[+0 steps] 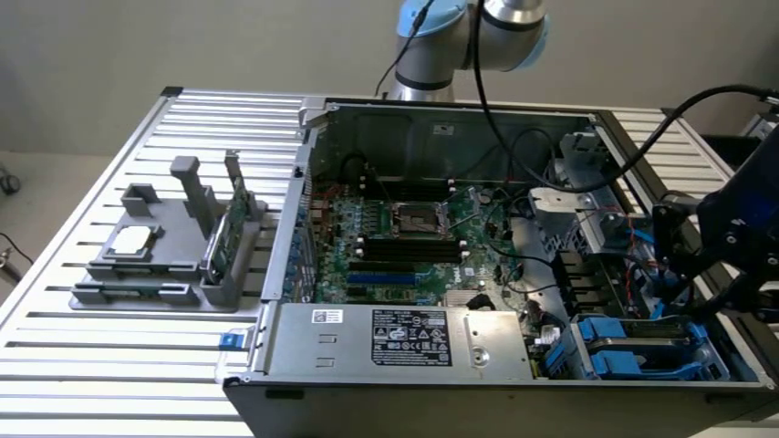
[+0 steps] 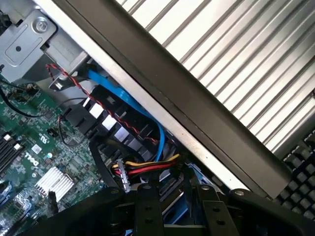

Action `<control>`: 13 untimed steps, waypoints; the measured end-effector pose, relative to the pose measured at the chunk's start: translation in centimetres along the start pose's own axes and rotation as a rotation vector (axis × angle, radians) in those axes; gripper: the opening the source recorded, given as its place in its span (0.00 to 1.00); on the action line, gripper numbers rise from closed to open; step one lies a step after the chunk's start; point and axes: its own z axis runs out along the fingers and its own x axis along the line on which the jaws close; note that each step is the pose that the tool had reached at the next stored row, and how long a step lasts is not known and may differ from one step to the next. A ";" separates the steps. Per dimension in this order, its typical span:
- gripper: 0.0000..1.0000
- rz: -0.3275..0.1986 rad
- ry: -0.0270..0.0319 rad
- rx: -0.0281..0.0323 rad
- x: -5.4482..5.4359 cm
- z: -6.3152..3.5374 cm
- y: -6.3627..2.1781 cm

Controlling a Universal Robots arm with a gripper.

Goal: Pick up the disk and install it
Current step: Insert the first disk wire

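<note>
An open computer case [image 1: 426, 119] lies on the slatted table. At its front corner on the exterior view's right, the disk [image 1: 643, 336], grey with blue plastic rails, sits low in the drive bay. My dark gripper [image 1: 712, 274] hangs just above that bay, close over the disk. In the wrist view the gripper [image 2: 177, 196] points down into the same corner, with blue plastic [image 2: 172, 205] showing below it. Whether the gripper grips the disk I cannot tell.
A grey fixture [image 1: 159, 265] on the exterior view's left holds a square chip [image 1: 131, 240] and a green card [image 1: 225, 228]. The motherboard [image 1: 402, 237], power supply [image 1: 402, 338] and loose cables [image 2: 142, 169] crowd the case. Its side wall [image 2: 197, 113] runs close to the bay.
</note>
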 end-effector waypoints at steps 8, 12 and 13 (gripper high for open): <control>0.34 0.137 -0.0065 0.0036 0.0 0.05 0.00; 0.34 0.169 -0.0039 0.0032 -0.1 0.04 -0.13; 0.34 0.174 -0.0022 0.0025 -0.2 0.05 -0.20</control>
